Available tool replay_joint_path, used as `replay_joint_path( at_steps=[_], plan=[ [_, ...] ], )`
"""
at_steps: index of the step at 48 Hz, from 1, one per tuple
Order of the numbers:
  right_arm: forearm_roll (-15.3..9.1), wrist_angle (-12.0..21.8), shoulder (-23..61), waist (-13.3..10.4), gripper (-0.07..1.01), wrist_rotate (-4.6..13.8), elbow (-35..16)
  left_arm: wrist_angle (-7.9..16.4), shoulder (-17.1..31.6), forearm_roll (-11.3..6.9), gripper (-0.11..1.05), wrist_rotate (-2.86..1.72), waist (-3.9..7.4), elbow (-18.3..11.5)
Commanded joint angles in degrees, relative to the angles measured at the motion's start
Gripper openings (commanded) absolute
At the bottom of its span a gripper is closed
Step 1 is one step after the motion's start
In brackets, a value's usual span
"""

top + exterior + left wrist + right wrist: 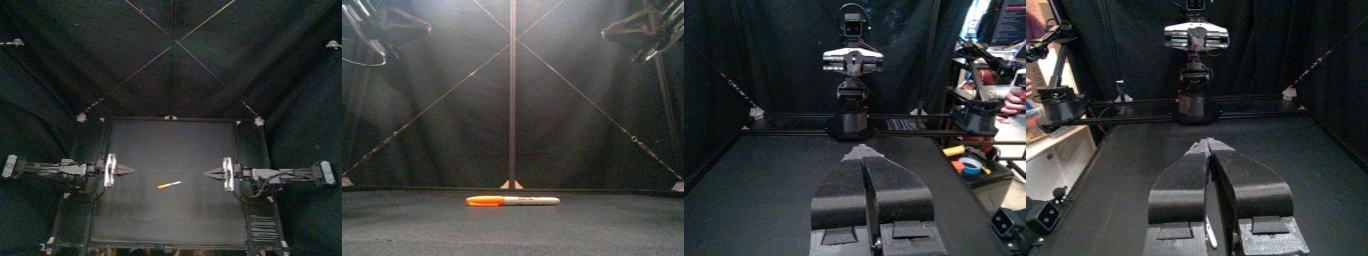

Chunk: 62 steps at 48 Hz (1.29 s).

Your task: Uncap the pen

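Observation:
A marker pen [168, 185] with an orange cap and a pale barrel lies flat on the black table, a little in front of the middle. In the front view the pen [513, 201] shows its orange cap on the left end. My left gripper [127, 173] hangs at the table's left side, shut and holding nothing, well left of the pen. At the right side my right gripper [211, 174] is also shut and bare, right of the pen. Both point toward each other. The right wrist view shows part of the pen between the fingers; each wrist view shows its own closed jaws, left gripper [865, 152] and right gripper [1209, 146].
The black table [174, 225] holds nothing else. Each wrist view shows the opposite arm [850, 62] [1194, 40] across the table.

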Motion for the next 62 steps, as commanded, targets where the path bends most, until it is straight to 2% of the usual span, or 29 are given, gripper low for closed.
replay_joint_path(
  at_steps=[1, 9, 16, 21, 26, 31, 37, 43, 49, 55, 62],
  plan=[
    [-0.1, -1.2, 3.3, -0.2, 0.00, 0.09, -0.6, -3.9, 4.3, 0.09, -0.06, 0.26, 0.00, 0.2],
    [1.0, -3.6, 13.4, -0.6, 0.03, 0.62, -1.9, -7.2, 10.7, -0.09, -0.04, 0.09, -0.26, 0.3],
    [1.6, -4.2, 26.4, -0.4, 0.03, 0.53, -6.5, -9.8, 17.2, -0.09, -0.04, -0.09, -0.53, 0.0],
    [1.3, -4.2, 35.3, -0.3, 0.03, 0.44, -10.9, -10.3, 20.7, -0.26, -0.02, -0.26, -0.53, -0.5],
    [1.1, -4.0, 42.7, -0.3, 0.07, 0.44, -14.5, -10.3, 23.0, -0.44, 0.04, -0.26, -0.62, -1.0],
    [0.8, -3.4, 49.0, -0.3, 0.21, 0.35, -17.9, -10.3, 24.5, -0.70, 0.16, -0.26, -0.62, -1.1],
    [1.1, -2.0, 54.6, -0.5, 0.49, 0.44, -20.7, -10.3, 24.9, -1.49, 0.34, -0.26, -0.62, -1.0],
    [1.6, 0.4, 57.4, -1.1, 0.76, 0.53, -22.2, -10.3, 25.0, -2.02, 0.53, -0.26, -0.62, -0.7],
    [1.9, 1.9, 59.1, -2.1, 0.94, 0.44, -23.0, -10.2, 24.9, -2.64, 0.70, -0.26, -0.62, -0.7],
    [2.0, 2.1, 60.9, -2.9, 0.95, 0.44, -23.4, -10.3, 24.9, -3.43, 0.85, -0.18, -0.53, -0.6],
    [2.0, 2.2, 63.3, -3.3, 0.94, 0.44, -23.3, -10.3, 24.9, -3.96, 0.88, -0.18, -0.62, -0.6]
  ],
)
